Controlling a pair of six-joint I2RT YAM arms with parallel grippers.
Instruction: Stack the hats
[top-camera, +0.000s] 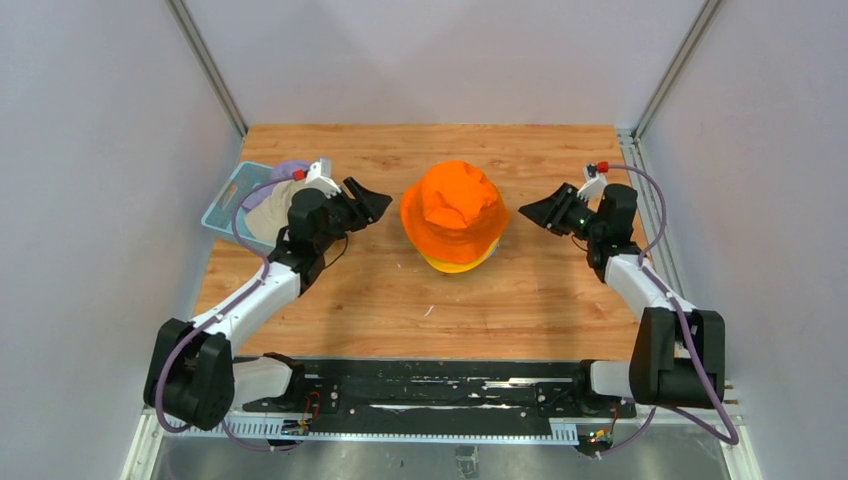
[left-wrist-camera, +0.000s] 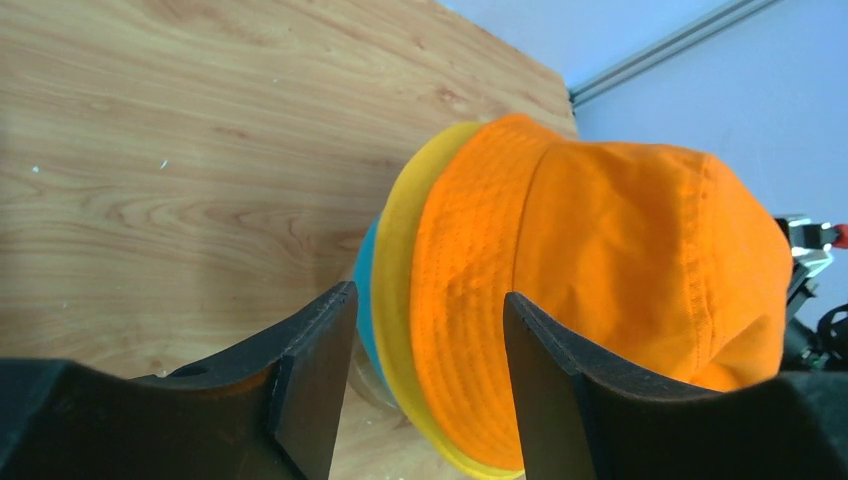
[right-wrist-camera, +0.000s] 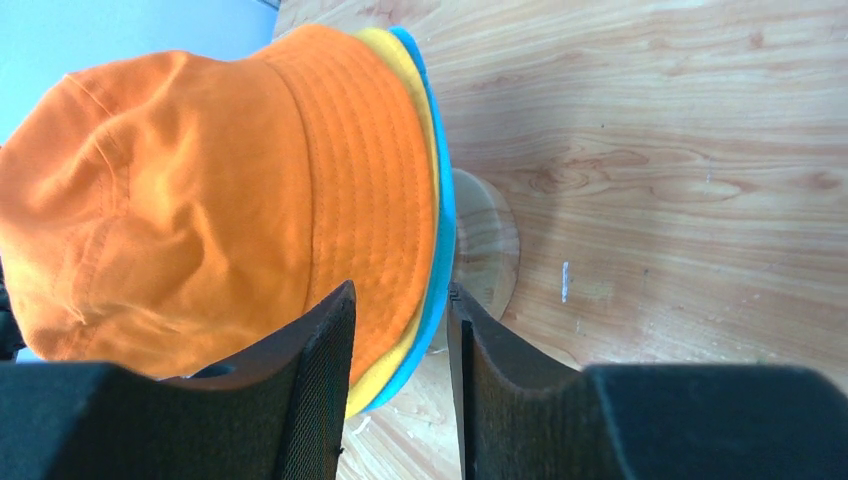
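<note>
Beside the orange hat (top-camera: 455, 200), left pincer (top-camera: 372, 203) and right pincer (top-camera: 532, 212) gape empty; back them outward, sparing the brim.

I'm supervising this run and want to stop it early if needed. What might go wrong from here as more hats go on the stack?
1. The orange hat sits skewed, with the yellow hat and teal hat brims poking out on one side; added hats may slide off the clear stand.
2. The basket sits at the left edge of the table; the left gripper, reaching in for another hat, could push it off.
</note>
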